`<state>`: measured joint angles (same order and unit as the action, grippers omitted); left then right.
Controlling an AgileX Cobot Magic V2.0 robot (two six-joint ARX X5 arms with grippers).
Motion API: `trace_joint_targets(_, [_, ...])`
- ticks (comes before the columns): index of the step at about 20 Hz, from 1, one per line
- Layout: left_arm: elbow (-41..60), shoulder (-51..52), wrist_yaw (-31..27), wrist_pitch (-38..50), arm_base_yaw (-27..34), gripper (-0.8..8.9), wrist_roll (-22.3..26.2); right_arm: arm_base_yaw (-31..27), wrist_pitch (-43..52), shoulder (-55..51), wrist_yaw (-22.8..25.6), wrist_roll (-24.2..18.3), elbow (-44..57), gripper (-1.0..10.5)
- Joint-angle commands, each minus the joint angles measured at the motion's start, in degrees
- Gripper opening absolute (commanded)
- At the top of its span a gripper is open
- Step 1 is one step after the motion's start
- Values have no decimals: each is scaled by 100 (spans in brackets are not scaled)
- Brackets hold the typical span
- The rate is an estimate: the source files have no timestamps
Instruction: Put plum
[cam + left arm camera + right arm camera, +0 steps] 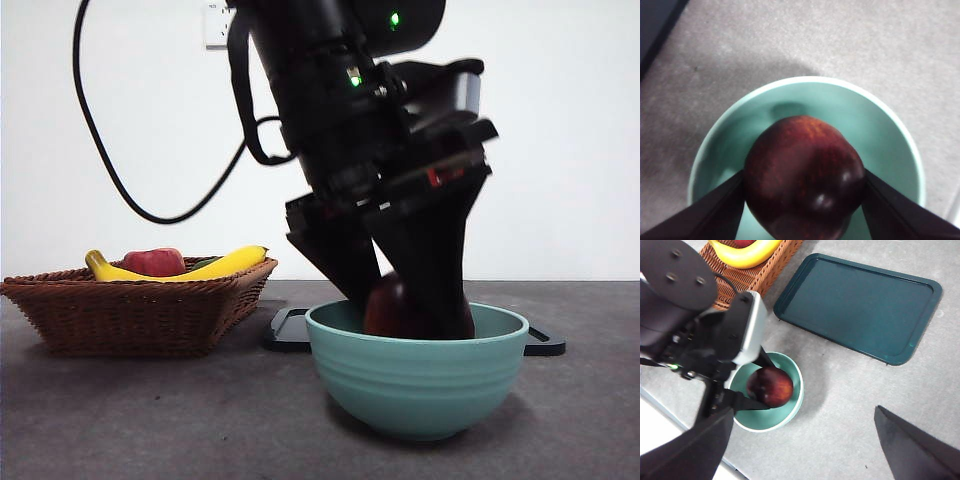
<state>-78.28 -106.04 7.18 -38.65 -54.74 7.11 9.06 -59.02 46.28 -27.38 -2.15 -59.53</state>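
The plum [805, 175] is dark maroon and glossy, and both black jaws of my left gripper [805, 202] press against its sides. In the front view the left gripper [405, 318] reaches down from above into a teal bowl [415, 385], with the plum [388, 305] showing partly above the rim. Whether the plum touches the bowl's bottom cannot be told. From higher up, the right wrist view shows the plum [771, 386] inside the bowl [794, 402]. My right gripper [805, 450] hangs open well above the table, holding nothing.
A wicker basket [130, 315] stands at the left with yellow bananas [225, 264] and a red fruit [153, 262] in it. A dark teal tray [860, 305] lies flat behind the bowl. Grey tabletop surrounds the bowl.
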Motion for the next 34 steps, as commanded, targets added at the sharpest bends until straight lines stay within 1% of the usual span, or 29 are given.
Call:
trace_joint_targets(1, [-116,-258,-20,57,-92,270,125,24,50,44,-20,24,-127,453])
trace_joint_targets(5, [-116,-264,-26,20,-109,273,122,24,52,44,-20,24,-127,453])
trace_joint_targets(8, [-116,-264,-26,-232,-127,288,138,24,52,44,-20,24,-127,453])
trace_joint_targets(11, [-116,-264,-26,-223,-127,380,138,24,52,44,-20,24,-127,453])
trace_joint_targets(17, [-275,-240,-26,-304,-125,382,74,24,50,44,-20,24,-127,453])
trace_joint_targets(23, [-1091,-105,-26,-986,-13,380,76,24,48,44,-20,24,-127,453])
trace_joint_targets(25, [-1270,118,-26,-1047,133,381,59,24,46,42,-20,24,-127,453])
trace_joint_targets(27, [-1355,487,-26,-966,343,381,-68,24,46,42,-20,24,-127,453])
trace_joint_targets(30, [-1353,1241,-24,-833,800,381,-203,24,46,44,-20,22,-127,453])
trace_joint_targets(34, [-1353,2275,20,-898,1517,380,-205,24,46,44,-20,22,-127,453])
